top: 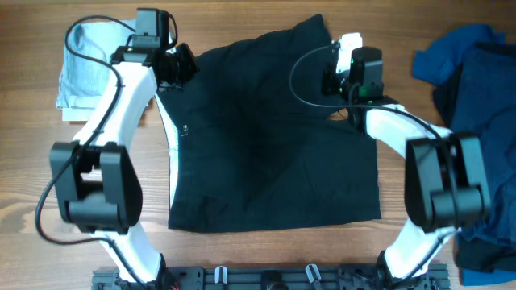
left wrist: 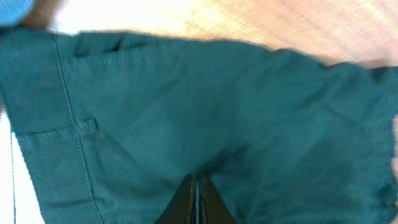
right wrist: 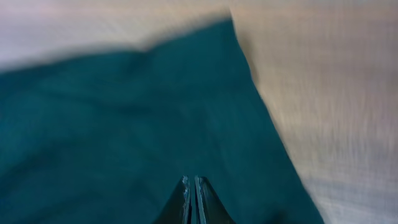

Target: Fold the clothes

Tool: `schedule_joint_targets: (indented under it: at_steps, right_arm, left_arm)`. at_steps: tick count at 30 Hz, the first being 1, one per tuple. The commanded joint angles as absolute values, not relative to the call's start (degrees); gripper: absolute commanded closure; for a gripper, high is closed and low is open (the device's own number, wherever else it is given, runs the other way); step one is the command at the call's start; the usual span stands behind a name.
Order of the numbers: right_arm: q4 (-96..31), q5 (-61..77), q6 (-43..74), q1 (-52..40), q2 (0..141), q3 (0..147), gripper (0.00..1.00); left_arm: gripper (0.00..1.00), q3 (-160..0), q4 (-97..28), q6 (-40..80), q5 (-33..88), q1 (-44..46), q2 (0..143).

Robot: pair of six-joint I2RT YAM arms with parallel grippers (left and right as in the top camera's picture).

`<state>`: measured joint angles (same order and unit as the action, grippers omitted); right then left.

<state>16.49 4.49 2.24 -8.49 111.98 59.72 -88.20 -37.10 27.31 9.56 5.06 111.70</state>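
Shorts point(top: 274, 153): black, spread flat on tabletop point(top: 32, 145)
Left end effector point(left wrist: 197, 182): narrow — fingers together at the fabric
Right end effector point(right wrist: 191, 183): narrow — above shorts' corner

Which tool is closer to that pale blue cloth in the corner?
Left. The left tool is at the black shorts' edge nearest the pale blue cloth; the right tool is across the shorts.
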Motion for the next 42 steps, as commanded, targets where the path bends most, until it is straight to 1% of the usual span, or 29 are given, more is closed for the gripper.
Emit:
schedule_joint_targets:
  at_steps: [1, 8, 12, 15, 20, 24, 26, 28, 30, 32, 35, 36, 42]
  right_arm:
    - [16.6, 0.9, 0.1, -7.4, 117.4, 62.1, 0.96]
    - [17.0, -0.8, -0.9, -6.9, 119.8, 62.7, 0.96]
    - [13.8, -4.1, -1.0, -6.1, 119.9, 62.7, 0.96]
    - [10.5, -8.0, -1.2, -4.3, 120.5, 62.7, 0.96]
    - [6.9, -8.6, -0.7, 0.1, 121.6, 62.7, 0.96]
    - [6.3, -8.6, 3.4, 4.5, 121.8, 62.7, 0.96]
    - [6.3, -6.4, 4.3, 6.2, 121.8, 62.7, 0.96]
    - [6.8, -1.1, 0.6, 6.9, 121.8, 62.7, 0.96]
    - [8.1, 2.1, -2.9, 6.4, 121.6, 62.7, 0.96]
    - [9.6, 3.1, -2.8, 5.4, 121.1, 62.7, 0.96]
    - [10.2, 5.3, -2.3, 3.7, 118.2, 63.3, 0.95]
    - [9.3, 5.7, -1.0, 3.2, 116.4, 63.7, 0.94]
    - [-0.8, 5.8, 4.7, 2.5, 104.1, 65.2, 0.92]
  left_arm:
    - [0.96, -87.8, -37.2, 27.4, 10.5, 5.1, 112.9]
    - [0.96, -87.6, -37.3, 27.4, 10.4, 6.6, 112.9]
    - [0.96, -87.6, -37.4, 27.2, 10.4, 7.1, 112.9]
    - [0.96, -87.5, -38.3, 27.2, 10.3, 7.3, 112.9]
    - [0.96, -87.3, -38.8, 27.2, 7.9, 7.3, 112.9]
    - [0.96, -87.3, -39.4, 27.2, 7.8, 7.3, 112.9]
    - [0.96, -87.3, -39.4, 27.2, 7.8, 7.3, 112.9]
    - [0.96, -87.3, -39.0, 27.2, 7.9, 7.3, 112.9]
    - [0.96, -87.3, -38.0, 27.2, 7.9, 7.3, 112.9]
    - [0.96, -87.3, -35.9, 27.2, 7.9, 7.3, 112.9]
    - [0.96, -87.3, -31.0, 25.9, 7.9, 7.3, 112.9]
    - [0.96, -87.3, -29.7, 25.9, 7.9, 7.3, 112.9]
    - [0.96, -87.3, -24.3, 26.0, 7.9, 7.3, 114.7]
